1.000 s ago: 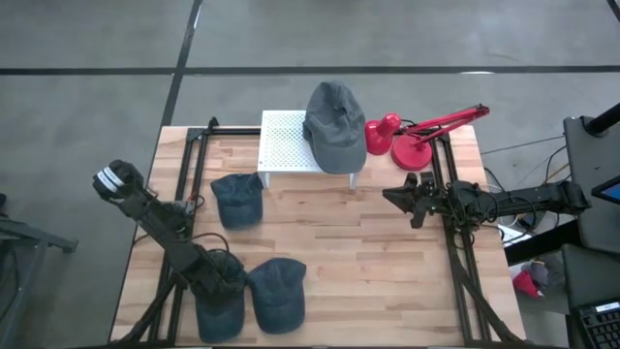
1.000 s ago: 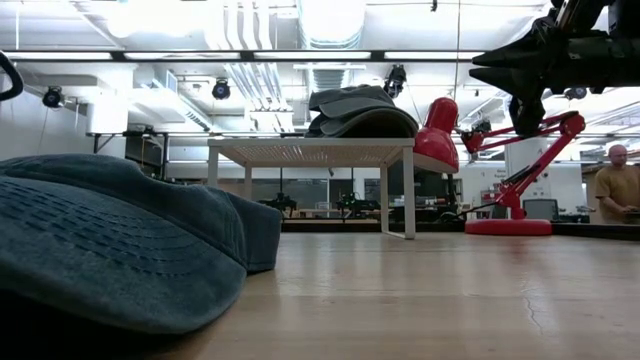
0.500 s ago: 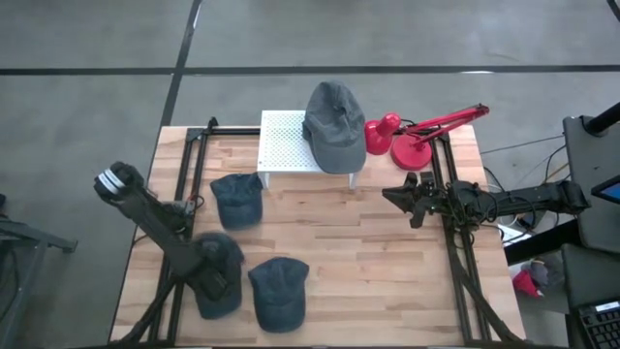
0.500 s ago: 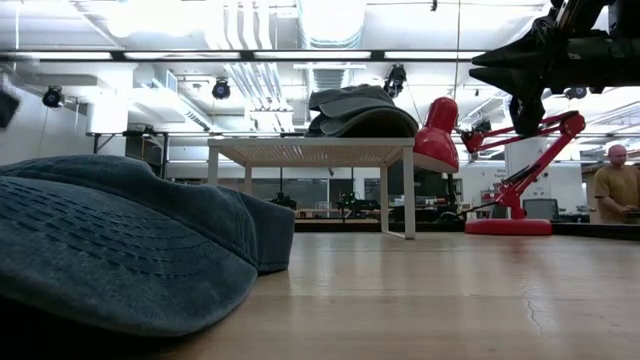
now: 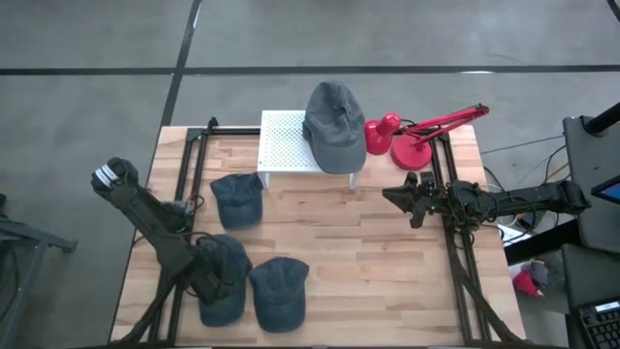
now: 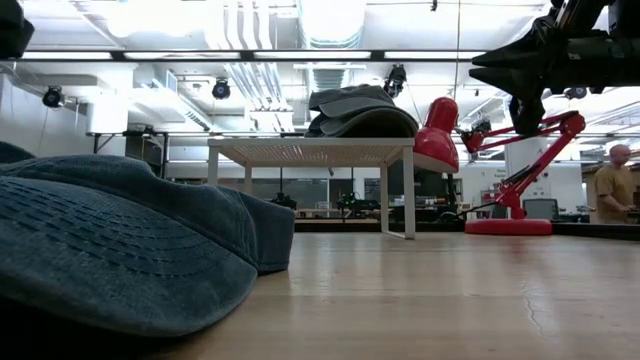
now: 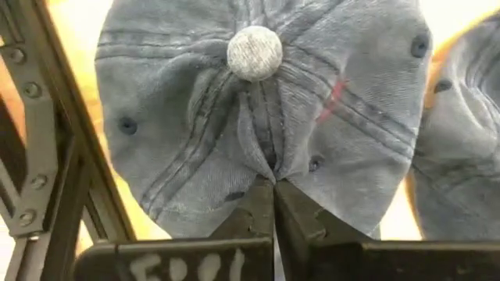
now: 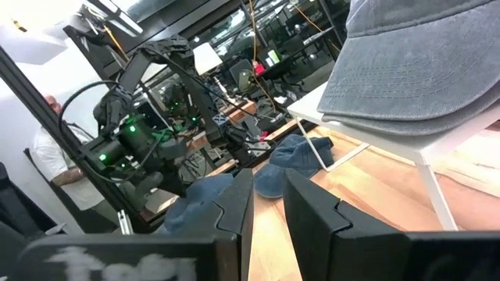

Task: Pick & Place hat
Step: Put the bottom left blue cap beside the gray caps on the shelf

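Note:
Several blue-grey caps are in view. One cap [image 5: 229,302] lies near the table's near-left corner under my left gripper [image 5: 208,275], which is shut on its crown [image 7: 258,117]. A second cap [image 5: 279,291] lies right beside it, and a third [image 5: 237,199] farther back. A fourth cap [image 5: 334,121] rests on a white perforated stand [image 5: 281,145]. My right gripper [image 5: 390,199] hovers nearly shut at the table's right side, above the table, touching nothing. My left gripper [image 7: 273,183] pinches a raised fold of the crown cloth [image 7: 269,160] between its two fingers, a little below the top button [image 7: 255,53]. The fingers come from above, pointing down. Seams bunch toward the pinch. Whether the cap is clear of the table, I cannot tell.
A red desk lamp [image 5: 407,136] stands at the far right, next to the stand. Black frame rails [image 5: 455,262] run along both table sides. Bare wood [image 5: 368,262] lies across the middle and near right. A person [image 6: 620,195] shows in the room beyond the table.
My left gripper has risen, still shut on the cap. The cap has shifted with it and now lies close against the neighbouring cap. The right arm has kept still.

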{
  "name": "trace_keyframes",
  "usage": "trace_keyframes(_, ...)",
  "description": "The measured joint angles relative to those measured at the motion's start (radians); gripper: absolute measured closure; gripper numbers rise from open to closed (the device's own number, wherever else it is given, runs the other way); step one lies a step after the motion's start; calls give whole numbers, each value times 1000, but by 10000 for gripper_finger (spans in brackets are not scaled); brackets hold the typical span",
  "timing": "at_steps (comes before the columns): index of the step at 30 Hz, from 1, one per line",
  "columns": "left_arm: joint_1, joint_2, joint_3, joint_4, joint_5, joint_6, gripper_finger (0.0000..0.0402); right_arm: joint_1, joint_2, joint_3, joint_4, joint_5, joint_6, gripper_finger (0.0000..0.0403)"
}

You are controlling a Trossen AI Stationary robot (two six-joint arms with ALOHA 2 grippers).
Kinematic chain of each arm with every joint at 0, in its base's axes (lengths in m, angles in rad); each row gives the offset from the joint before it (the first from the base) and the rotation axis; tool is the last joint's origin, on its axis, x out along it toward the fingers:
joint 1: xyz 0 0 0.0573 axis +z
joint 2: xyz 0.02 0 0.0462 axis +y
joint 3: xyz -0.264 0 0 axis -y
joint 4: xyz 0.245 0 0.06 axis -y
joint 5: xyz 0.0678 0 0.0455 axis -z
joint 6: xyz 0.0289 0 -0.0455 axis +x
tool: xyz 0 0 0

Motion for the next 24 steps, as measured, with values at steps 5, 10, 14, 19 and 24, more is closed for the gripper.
trace_keyframes(5, 0, 0, 43, -9, -91, 16, 401, 0, 0, 0, 0, 0, 0, 335)
trace_keyframes(10, -1, 1, 133, -96, -99, 19, 401, 0, 0, 0, 0, 0, 1, 335)
trace_keyframes(14, -1, 2, 234, -223, -98, 20, 401, 0, 0, 0, 0, 0, 1, 335)
trace_keyframes(19, -1, 2, 365, -398, -98, 19, 401, 0, 0, 0, -1, 0, 0, 335)
trace_keyframes(24, -1, -2, 460, -438, -147, 22, 401, 0, 0, 0, -1, 0, 1, 335)
